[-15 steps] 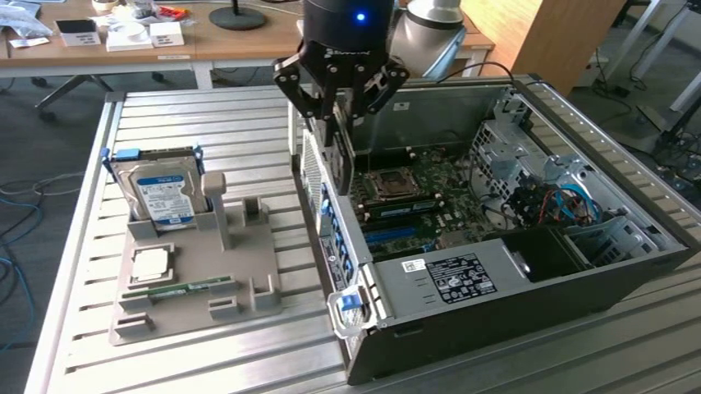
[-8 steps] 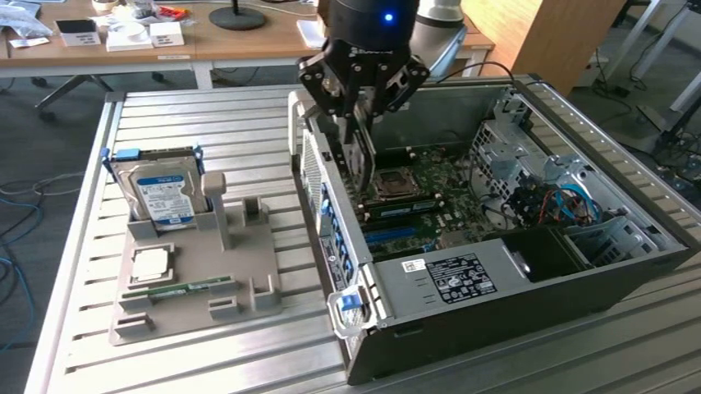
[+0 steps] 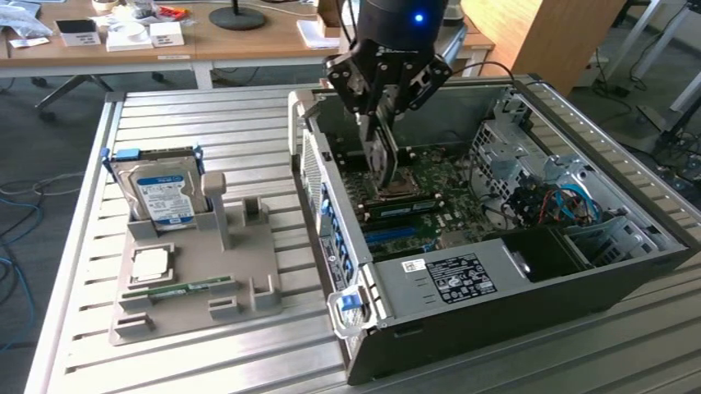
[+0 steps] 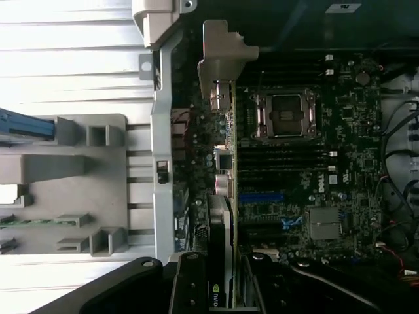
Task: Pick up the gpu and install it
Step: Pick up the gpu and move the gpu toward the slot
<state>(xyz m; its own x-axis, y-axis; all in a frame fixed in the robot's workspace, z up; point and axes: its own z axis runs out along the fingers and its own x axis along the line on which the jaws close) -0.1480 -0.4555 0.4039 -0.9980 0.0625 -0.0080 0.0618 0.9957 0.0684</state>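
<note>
A slatted metal table [image 3: 208,123] carries two things: a grey parts stand [image 3: 197,279] (towards the exterior view's left) and, just beside it, an open computer case [image 3: 493,320] lying on its side

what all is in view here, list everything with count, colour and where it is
gpu: 1, black, held on edge over the motherboard, inside the case
computer case: 1, dark grey, side open, on the table at the exterior view's right
motherboard: 1, dark green, on the case floor
power supply: 1, grey with a white label, inside the case
holder: 1, grey, on the table at the exterior view's left
hard drive: 1, silver with a blue-white label, standing in the holder
memory stick: 1, green, lying in the holder
table: 1, metal slats, under case and holder
hand: 1, black, shut on the gpu
</note>
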